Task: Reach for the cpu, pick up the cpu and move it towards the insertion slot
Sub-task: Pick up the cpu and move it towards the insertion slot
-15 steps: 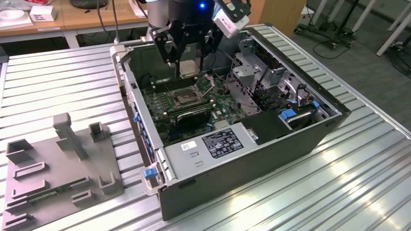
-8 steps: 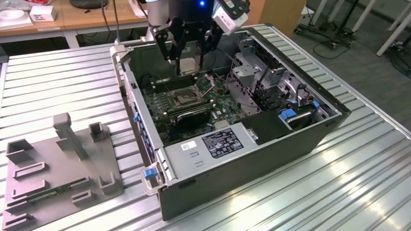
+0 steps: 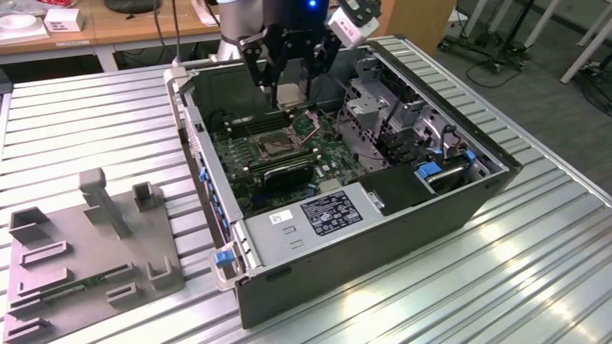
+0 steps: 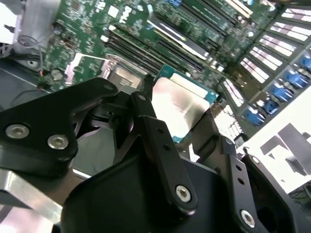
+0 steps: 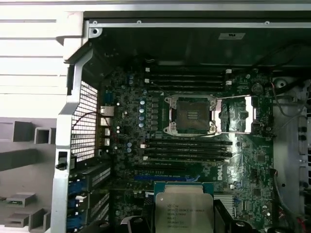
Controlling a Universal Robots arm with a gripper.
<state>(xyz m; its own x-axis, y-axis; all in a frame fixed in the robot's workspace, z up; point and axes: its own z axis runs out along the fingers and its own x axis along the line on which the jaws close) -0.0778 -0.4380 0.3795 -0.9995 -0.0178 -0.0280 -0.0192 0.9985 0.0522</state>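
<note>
cpu (image 4: 182, 104) pinched between fingers (image 4: 160, 141), held above open case (image 3: 478, 193), near insertion slot (image 5: 190, 114).

DELL legible on the motherboard — other labels blurred

Open black computer case (image 3: 402, 222) on a slatted metal table (image 3: 77, 122), grey fixture tray (image 3: 86, 258) beside it (exterior view's left).

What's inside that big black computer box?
Inside the computer case lies a green motherboard with the insertion slot open and long black memory slots. The gripper holds the cpu above it. Whatever sits beneath the board is covered.
</note>
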